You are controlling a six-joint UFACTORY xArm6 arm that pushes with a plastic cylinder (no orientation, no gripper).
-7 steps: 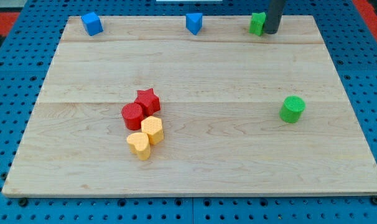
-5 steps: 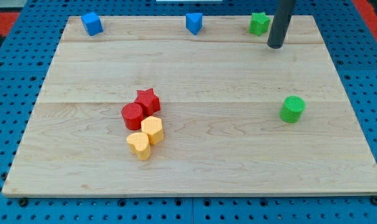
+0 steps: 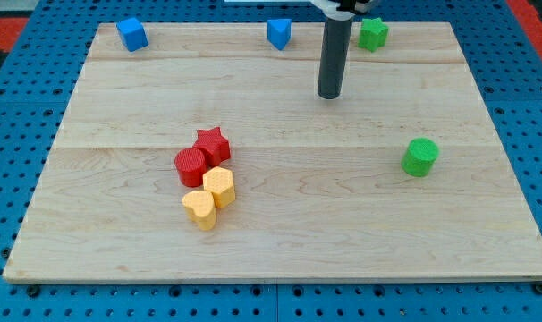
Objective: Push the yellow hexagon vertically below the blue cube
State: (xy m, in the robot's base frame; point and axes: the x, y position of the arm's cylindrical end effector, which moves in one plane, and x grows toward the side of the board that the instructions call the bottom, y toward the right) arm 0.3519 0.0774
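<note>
The yellow hexagon (image 3: 219, 186) sits left of the board's centre, touching a yellow heart (image 3: 199, 208) below it and a red cylinder (image 3: 190, 166) above it. The blue cube (image 3: 132, 34) is at the view's top left corner of the board. My tip (image 3: 329, 95) is in the upper middle of the board, far to the right of and above the yellow hexagon, touching no block.
A red star (image 3: 212, 145) sits next to the red cylinder. A blue triangular block (image 3: 279, 33) and a green star (image 3: 372, 33) stand along the top edge. A green cylinder (image 3: 420, 156) is at the right. The wooden board (image 3: 342, 224) lies on a blue pegboard.
My tip has moved from beside the green star at the top edge down and to the left, into the upper middle of the board. No block has moved.
</note>
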